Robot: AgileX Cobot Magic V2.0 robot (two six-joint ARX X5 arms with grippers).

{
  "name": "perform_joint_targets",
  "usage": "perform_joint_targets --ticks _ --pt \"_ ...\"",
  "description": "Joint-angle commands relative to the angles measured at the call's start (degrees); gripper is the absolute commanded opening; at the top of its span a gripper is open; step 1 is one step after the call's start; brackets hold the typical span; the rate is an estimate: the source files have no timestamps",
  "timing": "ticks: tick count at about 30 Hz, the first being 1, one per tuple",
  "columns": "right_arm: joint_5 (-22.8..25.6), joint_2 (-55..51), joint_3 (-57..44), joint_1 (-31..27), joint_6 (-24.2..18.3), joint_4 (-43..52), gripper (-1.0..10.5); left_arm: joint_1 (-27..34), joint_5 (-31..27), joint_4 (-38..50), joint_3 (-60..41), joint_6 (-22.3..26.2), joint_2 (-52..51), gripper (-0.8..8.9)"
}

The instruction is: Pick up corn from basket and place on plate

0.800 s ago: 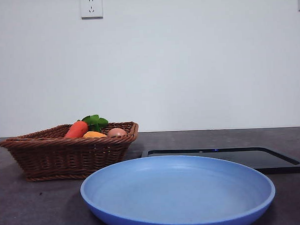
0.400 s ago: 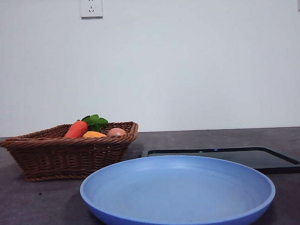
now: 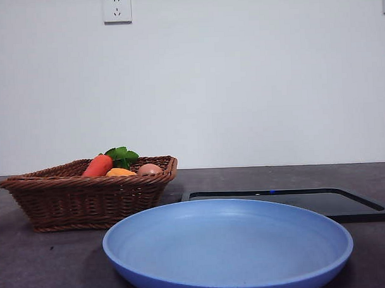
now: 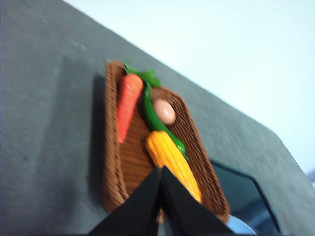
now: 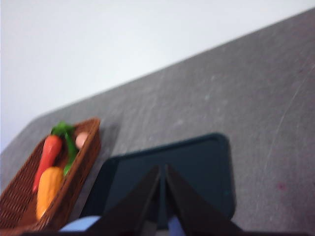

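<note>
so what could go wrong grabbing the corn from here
The corn lies in the basket close to the egg, the carrot and a green leafy stem, so closing jaws might catch or nudge a neighbour. The left gripper is shut and must open first. The basket's flared rim could snag a low approach.

Brown woven basket (image 3: 87, 195), yellow-orange ridged corn (image 4: 172, 162) beside a red-orange carrot (image 4: 128, 105) with green leaves. Light-blue plate (image 3: 228, 247), black tray (image 3: 334, 202), grey table (image 3: 32, 269).
</note>
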Motion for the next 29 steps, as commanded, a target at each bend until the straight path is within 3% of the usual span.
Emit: perform_joint_targets --ticks 1,9,16,22,29 --pt "-2.5 4.5 5.7 0.2 -5.4 -3.8 0.0 0.2 3.0 -1.2 5.0 1.6 4.5 0.04" --pt "-11.9 18.6 17.1 0.6 -16.9 -16.3 0.0 -0.1 15.2 -10.8 17.5 8.6 18.4 0.04" --pt "-14.1 28.8 23.5 3.6 -23.8 -27.4 0.0 -1.7 16.5 -24.2 25.3 19.6 26.5 0.04" --pt "-14.1 33.9 25.0 7.5 -25.0 -31.1 0.0 -3.1 16.4 -31.4 26.7 24.7 29.5 0.04" --pt "-14.0 36.0 25.1 9.9 -24.9 -31.0 0.0 -3.2 16.4 -32.5 26.6 25.9 29.9 0.06"
